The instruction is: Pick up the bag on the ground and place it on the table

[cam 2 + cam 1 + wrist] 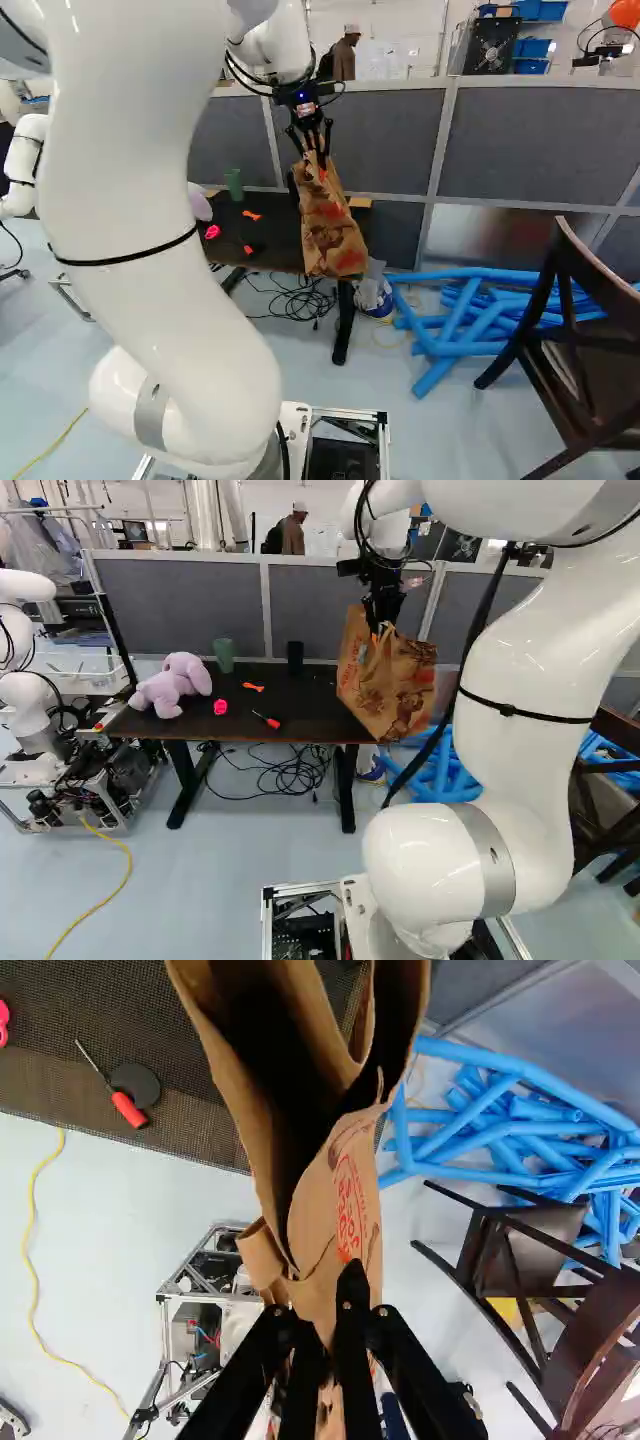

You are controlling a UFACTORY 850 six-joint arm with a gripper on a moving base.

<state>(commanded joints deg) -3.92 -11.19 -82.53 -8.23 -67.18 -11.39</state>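
Fingers pinched nearly together on the paper bag point(400, 688), the pincer point(379, 628) should center it above the counter point(290, 705) before lowering gently.

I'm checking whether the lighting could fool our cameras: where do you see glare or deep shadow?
Wrist view: deep shadow inside the open bag. Right base view: bright sheen on a low partition panel. Left base view: the white arm looks very bright, its shading faint.

Gray-paneled partition point(540, 150) sections in pale metal frames stand before a white wall point(420, 25), and a dark wooden armchair point(588, 395) rests on the light blue-gray floor point(440, 440).
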